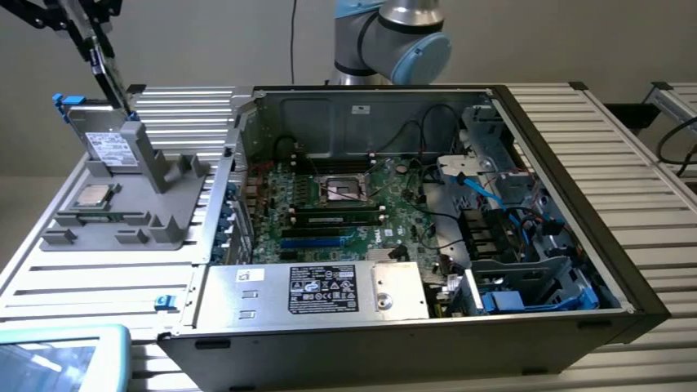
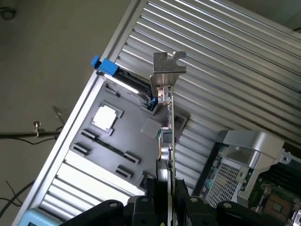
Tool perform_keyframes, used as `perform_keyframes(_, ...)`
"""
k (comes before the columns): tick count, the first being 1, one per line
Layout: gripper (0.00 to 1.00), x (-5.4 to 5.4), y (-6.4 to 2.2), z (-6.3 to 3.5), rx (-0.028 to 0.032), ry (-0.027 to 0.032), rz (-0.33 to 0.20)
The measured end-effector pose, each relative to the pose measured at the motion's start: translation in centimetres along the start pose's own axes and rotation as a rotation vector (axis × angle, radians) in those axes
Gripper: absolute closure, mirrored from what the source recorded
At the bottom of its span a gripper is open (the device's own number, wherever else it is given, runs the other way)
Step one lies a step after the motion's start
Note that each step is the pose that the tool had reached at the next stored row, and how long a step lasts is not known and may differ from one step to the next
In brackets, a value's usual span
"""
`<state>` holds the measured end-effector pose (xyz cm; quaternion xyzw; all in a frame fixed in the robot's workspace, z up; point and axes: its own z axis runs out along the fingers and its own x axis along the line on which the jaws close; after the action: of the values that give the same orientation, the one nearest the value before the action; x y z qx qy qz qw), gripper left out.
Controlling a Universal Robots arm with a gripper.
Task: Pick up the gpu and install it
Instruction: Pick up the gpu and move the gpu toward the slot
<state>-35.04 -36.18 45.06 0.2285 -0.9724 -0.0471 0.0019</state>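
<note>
The gpu [image 1: 109, 75] hangs in the air above the grey fixture [image 1: 130, 216] at the exterior view's left. My gripper [image 1: 78, 23] is shut on it from above. In the wrist view the gpu [image 2: 170, 136] appears edge-on as a thin green board running away from my gripper [image 2: 169, 207], with its silver end bracket [image 2: 168, 70] at the far end. The black fingers [image 2: 149, 203] press on both faces of the card. The card is lifted clear of the fixture [image 2: 141, 136].
A silver hard drive with blue tabs [image 1: 106, 145] stands upright in the fixture, and a small square CPU chip [image 1: 93, 196] lies in front of it. The open computer case [image 1: 544, 139] sits on the slatted table, showing the motherboard [image 1: 338, 204] and its blue slots [image 1: 321, 242].
</note>
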Motion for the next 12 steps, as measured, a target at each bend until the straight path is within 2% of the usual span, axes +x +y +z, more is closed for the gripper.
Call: perform_keyframes(12, 0.73, -0.03, -0.01, 0.0, -0.0037, 0.019, -0.205)
